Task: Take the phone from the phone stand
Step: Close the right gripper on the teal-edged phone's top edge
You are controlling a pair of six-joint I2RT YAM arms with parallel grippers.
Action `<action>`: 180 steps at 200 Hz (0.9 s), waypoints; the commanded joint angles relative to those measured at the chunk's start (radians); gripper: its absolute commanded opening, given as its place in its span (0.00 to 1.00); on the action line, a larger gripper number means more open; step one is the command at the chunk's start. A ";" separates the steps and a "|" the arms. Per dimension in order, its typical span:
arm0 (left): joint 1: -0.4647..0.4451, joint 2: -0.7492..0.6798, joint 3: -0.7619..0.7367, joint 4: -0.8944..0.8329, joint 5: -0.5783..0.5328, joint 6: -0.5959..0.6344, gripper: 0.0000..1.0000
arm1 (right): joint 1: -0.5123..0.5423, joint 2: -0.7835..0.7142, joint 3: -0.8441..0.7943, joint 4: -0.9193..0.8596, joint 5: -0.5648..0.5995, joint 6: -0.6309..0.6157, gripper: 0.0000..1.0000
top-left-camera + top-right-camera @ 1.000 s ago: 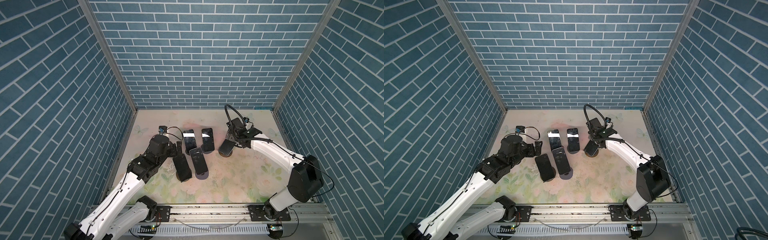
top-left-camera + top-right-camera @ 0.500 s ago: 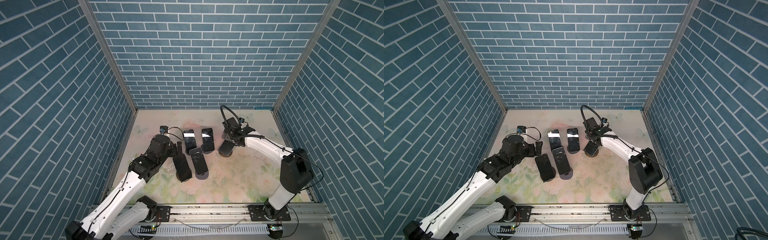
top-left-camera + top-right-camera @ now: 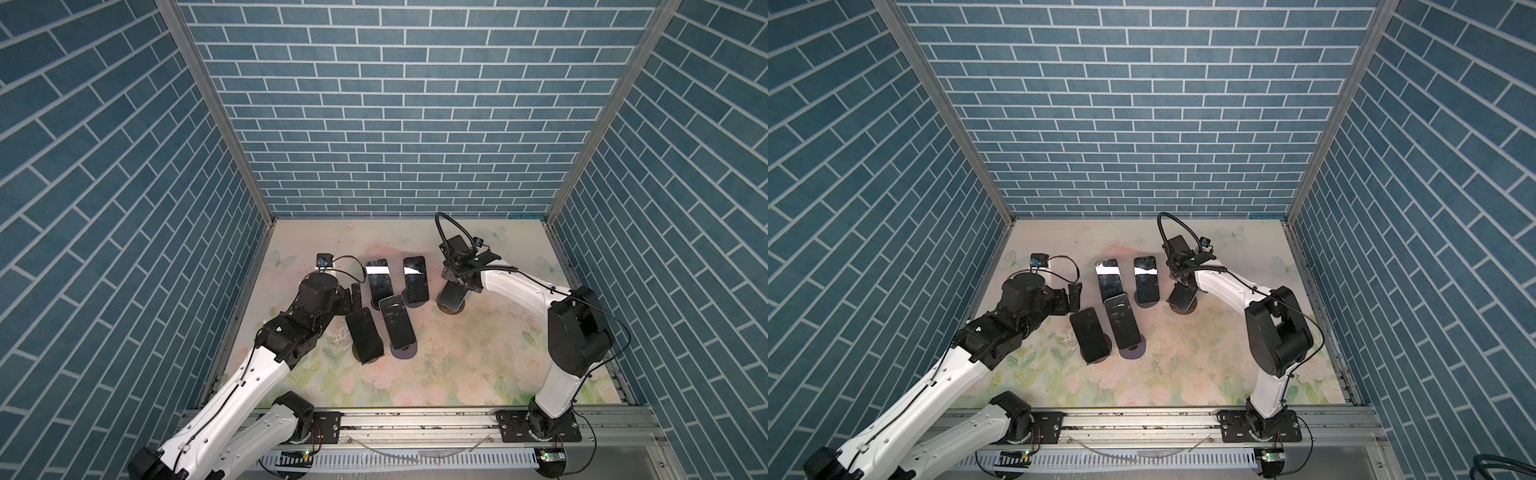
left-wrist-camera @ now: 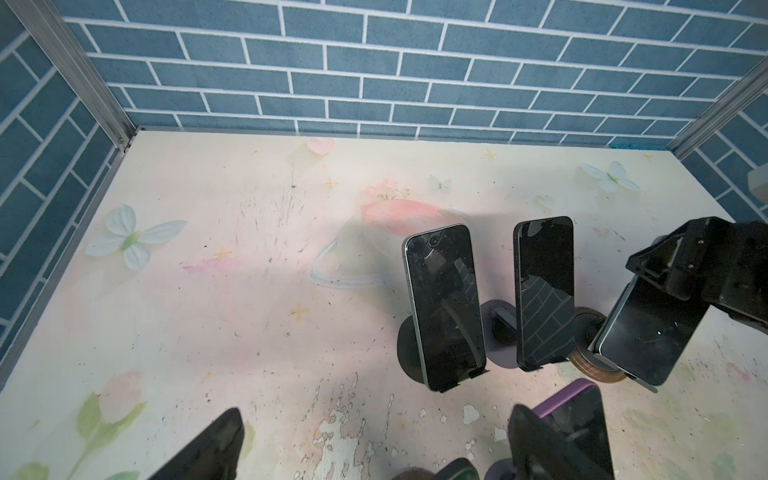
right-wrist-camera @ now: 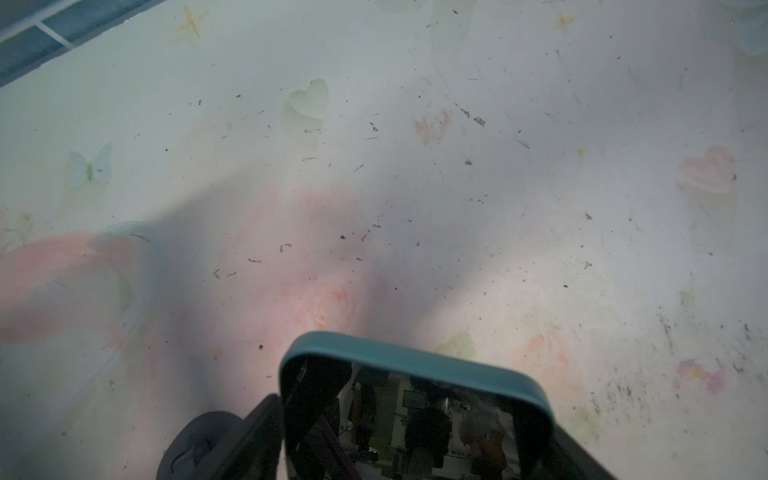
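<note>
A phone [image 3: 453, 296] [image 3: 1182, 297] with a teal rim leans on a round wooden phone stand [image 3: 451, 310] [image 3: 1183, 311] right of centre. My right gripper [image 3: 459, 277] [image 3: 1184, 282] comes down over its top end. In the right wrist view the phone [image 5: 415, 415] fills the space between the jaws, with a dark finger against each long side, so the right gripper [image 5: 411, 432] is closing on it. The left wrist view shows the same gripper at the phone [image 4: 648, 332], which sits on the stand [image 4: 590, 372]. My left gripper [image 3: 353, 296] [image 4: 378, 449] is open and holds nothing, left of the phones.
Several other dark phones stand on round stands: two at the back [image 3: 379, 280] [image 3: 415, 280] and two nearer the front [image 3: 365, 334] [image 3: 398, 324]. One with a purple case [image 4: 582, 419] is close to my left gripper's finger. Brick walls close in three sides.
My right gripper has moved in over the top of the teal-rimmed phone and its jaws are narrowing onto it. The right elbow swung inward. The left arm stayed still.
</note>
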 commanded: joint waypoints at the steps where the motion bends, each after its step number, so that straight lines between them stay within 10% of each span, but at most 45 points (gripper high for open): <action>1: -0.004 -0.017 -0.010 0.017 -0.028 0.012 1.00 | 0.006 0.017 0.046 -0.008 -0.001 0.038 0.77; 78: -0.005 -0.014 -0.010 0.009 -0.028 0.008 1.00 | 0.005 -0.005 0.044 0.031 -0.045 -0.008 0.34; 180: -0.005 -0.012 0.002 -0.018 -0.010 -0.014 1.00 | -0.015 -0.186 0.044 0.038 -0.094 -0.153 0.33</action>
